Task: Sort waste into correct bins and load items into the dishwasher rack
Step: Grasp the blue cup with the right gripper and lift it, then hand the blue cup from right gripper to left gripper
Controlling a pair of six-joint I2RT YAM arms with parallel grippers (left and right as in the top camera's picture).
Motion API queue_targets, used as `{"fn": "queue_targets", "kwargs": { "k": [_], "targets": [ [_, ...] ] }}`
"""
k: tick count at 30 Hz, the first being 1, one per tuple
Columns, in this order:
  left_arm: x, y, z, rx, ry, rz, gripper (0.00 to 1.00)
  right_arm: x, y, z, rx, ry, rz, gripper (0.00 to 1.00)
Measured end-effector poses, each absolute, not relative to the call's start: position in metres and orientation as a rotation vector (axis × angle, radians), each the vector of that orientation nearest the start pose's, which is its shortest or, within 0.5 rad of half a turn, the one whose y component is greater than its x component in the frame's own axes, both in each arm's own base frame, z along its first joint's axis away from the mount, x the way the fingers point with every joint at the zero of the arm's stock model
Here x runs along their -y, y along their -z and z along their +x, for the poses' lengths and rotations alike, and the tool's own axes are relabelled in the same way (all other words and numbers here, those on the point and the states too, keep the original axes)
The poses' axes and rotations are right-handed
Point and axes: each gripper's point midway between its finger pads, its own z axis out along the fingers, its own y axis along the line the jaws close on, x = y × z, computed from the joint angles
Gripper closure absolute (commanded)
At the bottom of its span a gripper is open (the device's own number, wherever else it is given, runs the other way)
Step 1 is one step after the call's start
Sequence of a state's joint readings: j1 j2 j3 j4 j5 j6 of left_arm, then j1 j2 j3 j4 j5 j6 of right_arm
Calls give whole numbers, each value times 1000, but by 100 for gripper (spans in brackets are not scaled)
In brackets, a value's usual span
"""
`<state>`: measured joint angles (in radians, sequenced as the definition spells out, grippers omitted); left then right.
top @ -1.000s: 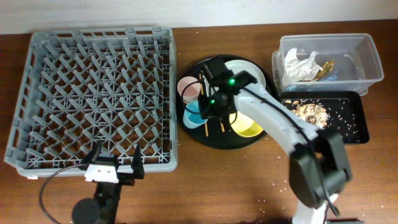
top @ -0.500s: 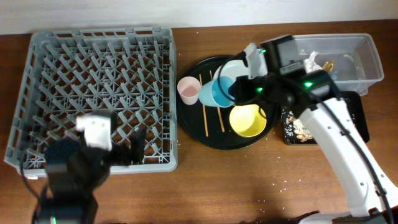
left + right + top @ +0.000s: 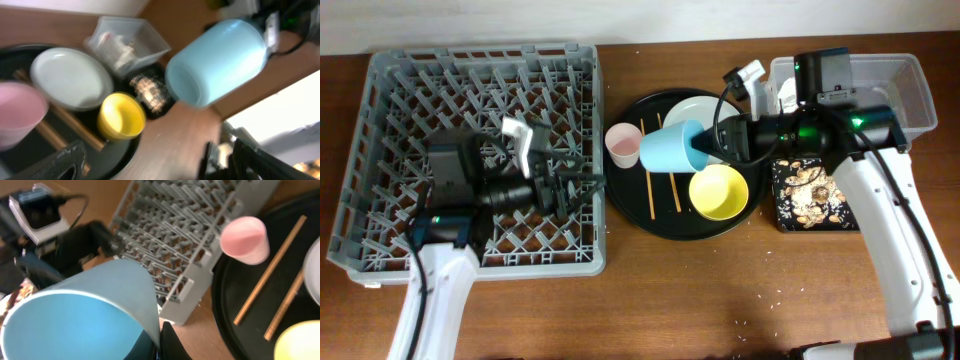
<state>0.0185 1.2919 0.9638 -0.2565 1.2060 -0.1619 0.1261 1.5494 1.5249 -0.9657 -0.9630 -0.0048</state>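
My right gripper is shut on the small blue cup and holds it on its side above the round black tray. The cup's rim fills the right wrist view and it shows in the left wrist view. The pink cup, pale plate, yellow bowl and two chopsticks lie on that tray. My left gripper is open and empty over the grey rack, pointing at the tray. The napkin lies in the clear tub. Food scraps lie in the black rectangular tray. The wrapper is hidden.
The right arm crosses over the clear tub and the black rectangular tray. The left arm lies across the front part of the rack. Bare wooden table runs along the front.
The right gripper has lifted the blue cup off the round tray and turned it sideways. The left arm has risen higher over the rack.
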Motion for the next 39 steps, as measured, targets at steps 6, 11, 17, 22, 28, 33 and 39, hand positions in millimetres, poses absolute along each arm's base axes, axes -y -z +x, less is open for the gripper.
{"fn": "queue_targets", "kwargs": {
  "k": [6, 11, 17, 22, 28, 33, 39],
  "targets": [
    [164, -261, 327, -1943, 1731, 452, 1, -202, -269, 341, -2260, -1385, -570, 96],
    [167, -247, 322, -2013, 1924, 366, 1, -224, -271, 340, -2205, -1427, -641, 96],
    [174, -250, 314, -2020, 1986, 385, 4, -257, -263, 341, -2235, -1343, -672, 96],
    [174, -252, 313, -2023, 2006, 380, 22, -283, -254, 346, -2236, -1328, -673, 96],
    [170, -249, 317, -2034, 1998, 345, 26, -288, -245, 355, -2256, -1374, -622, 96],
    [170, -247, 319, -2042, 1989, 328, 1, -293, -241, 355, -2264, -1406, -620, 96],
    [170, -249, 318, -2034, 1995, 345, 9, -309, -232, 342, -2279, -1455, -669, 96]
  ]
}}
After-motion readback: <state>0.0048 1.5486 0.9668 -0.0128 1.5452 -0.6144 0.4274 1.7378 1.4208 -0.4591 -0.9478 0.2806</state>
